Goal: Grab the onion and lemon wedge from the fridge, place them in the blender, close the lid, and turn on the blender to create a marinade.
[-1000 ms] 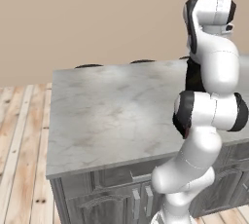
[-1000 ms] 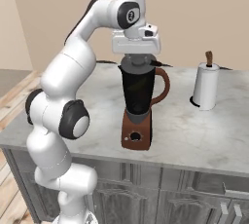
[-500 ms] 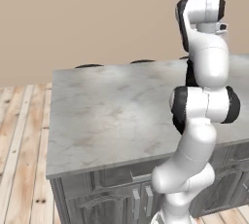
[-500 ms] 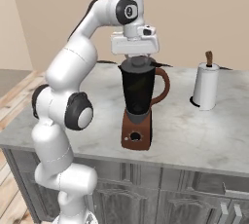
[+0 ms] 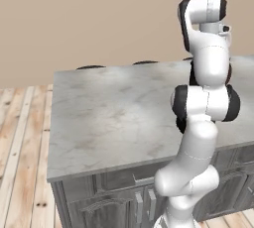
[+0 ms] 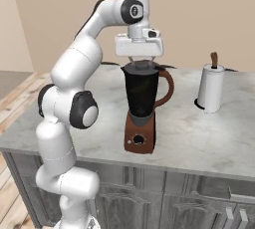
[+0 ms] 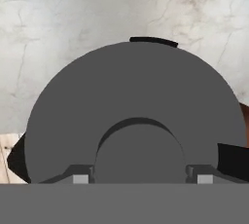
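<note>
The blender, a black jug with a reddish-brown handle and base, stands on the marble counter. My gripper is straight above the jug mouth, pointing down. The dark-grey lid lies flat over the jug, with its raised round centre loose between my open fingertips, so my gripper is not holding it. The jug's black rim peeks out past the disc. The lid covers the jug's inside. The onion, the lemon wedge and the fridge are out of view.
A white paper-towel roll on a brown-topped holder stands right of the blender. The marble island stretches left of the arm, with dark stool tops at its far edge and wooden floor beyond.
The arm's elbow and upper links have swung sideways, while the hand has stayed over the blender's mouth and sunk very slightly. The blender has not moved.
</note>
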